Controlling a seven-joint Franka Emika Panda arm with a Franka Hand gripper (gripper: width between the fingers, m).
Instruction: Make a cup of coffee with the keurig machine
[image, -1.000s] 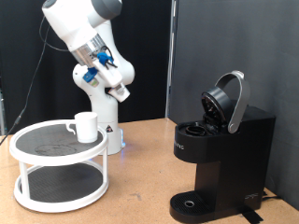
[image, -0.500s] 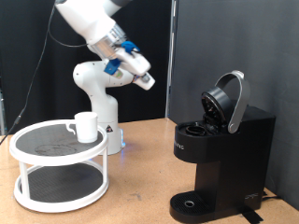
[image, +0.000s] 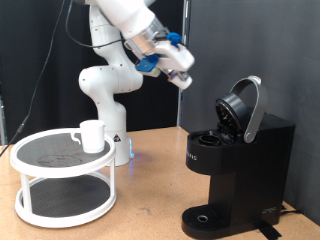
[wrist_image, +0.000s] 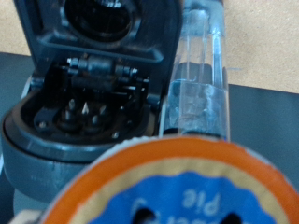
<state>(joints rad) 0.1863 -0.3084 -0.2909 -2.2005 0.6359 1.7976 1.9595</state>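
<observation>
You see a brown wooden bench against a dark grey wall and black curtain; your claw grips an orange-rimmed blue pod above the lid-open matte-black keurig machine.

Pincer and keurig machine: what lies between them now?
In the exterior view, only open air and black backdrop separate the pincer from the keurig machine, whose lid stands open.
</observation>
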